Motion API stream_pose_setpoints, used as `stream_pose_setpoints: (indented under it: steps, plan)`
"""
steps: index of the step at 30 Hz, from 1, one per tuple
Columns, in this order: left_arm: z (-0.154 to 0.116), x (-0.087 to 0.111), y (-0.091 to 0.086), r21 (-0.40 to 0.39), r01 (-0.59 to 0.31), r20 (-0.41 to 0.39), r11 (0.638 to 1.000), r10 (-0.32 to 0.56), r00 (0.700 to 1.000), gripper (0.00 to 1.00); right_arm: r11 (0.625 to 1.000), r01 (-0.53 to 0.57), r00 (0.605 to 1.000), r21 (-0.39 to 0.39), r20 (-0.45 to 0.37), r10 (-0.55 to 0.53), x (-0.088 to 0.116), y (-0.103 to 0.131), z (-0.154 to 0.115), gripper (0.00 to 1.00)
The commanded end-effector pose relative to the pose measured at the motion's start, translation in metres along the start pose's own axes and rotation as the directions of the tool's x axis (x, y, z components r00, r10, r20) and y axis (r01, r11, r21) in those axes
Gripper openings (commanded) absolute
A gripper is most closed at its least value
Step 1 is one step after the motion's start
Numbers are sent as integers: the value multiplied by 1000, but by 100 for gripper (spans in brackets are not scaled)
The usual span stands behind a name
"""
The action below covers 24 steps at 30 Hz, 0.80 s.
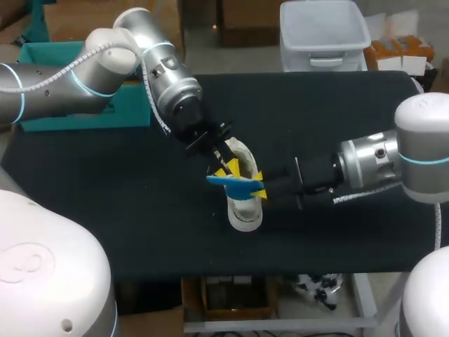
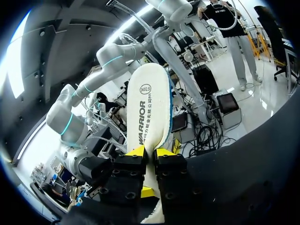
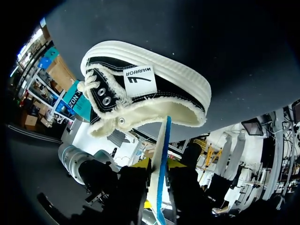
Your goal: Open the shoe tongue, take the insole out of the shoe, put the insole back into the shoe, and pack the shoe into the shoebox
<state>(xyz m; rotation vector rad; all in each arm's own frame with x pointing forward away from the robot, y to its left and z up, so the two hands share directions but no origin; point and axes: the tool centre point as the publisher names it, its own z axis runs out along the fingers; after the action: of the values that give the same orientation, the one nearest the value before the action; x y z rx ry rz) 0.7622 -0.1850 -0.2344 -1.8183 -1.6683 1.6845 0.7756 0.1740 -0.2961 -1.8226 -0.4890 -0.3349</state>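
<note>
in the middle of the frame the white-soled shoe [image 1: 244, 210] sits on the dark table [image 1: 105, 210]. the insole [image 1: 230, 182] is out of it, just above its opening, blue edge showing. both arms grip it: the left gripper [image 1: 226, 167] clamps it from the upper left, and the right gripper [image 1: 257, 184] pinches it from the right.

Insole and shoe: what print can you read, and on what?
"WARRIOR": lengthwise on the insole.
"240(2.5)": circled, near its far end.
Small characters beside that word: Chinese, with "鞋业有限公司" readable.
"WARRIOR": white label on the side of the shoe.
</note>
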Motion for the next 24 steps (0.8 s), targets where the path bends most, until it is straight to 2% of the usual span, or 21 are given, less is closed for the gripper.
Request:
stream_pose_setpoints:
  steps: [1, 7, 8, 9, 10, 18, 24]
  plan:
    - [0, 2, 1, 4, 0, 7, 1000, 0, 1000, 0, 1000, 6, 1000, -1, -14, -6, -1, 3, 1, 0]
    - [-2, 4, 2, 21, 26, -25, 999, -26, 999, 0, 1000, 23, 999, -8, -23, -24, -1, 2, 1, 0]
    - [-3, 5, 1, 33, 40, -42, 999, -38, 998, 19, 1000, 29, 999, -8, -26, -29, -1, 2, 1, 0]
    - [-4, 5, 0, 26, 40, -49, 999, -39, 998, 69, 999, 34, 999, -8, -28, -34, -1, 2, 1, 0]
    - [-4, 5, -1, 18, 40, -59, 999, -39, 997, 100, 999, 38, 999, -9, -29, -38, -1, 2, 1, 0]
    - [-32, 12, -7, 10, 104, -135, 994, -102, 986, 100, 994, 102, 991, -34, -80, -104, -7, 6, 2, 0]
    - [-65, 19, -12, -40, 166, -218, 985, -171, 961, 100, 991, 123, 987, -45, -101, -127, -11, 7, 4, 0]
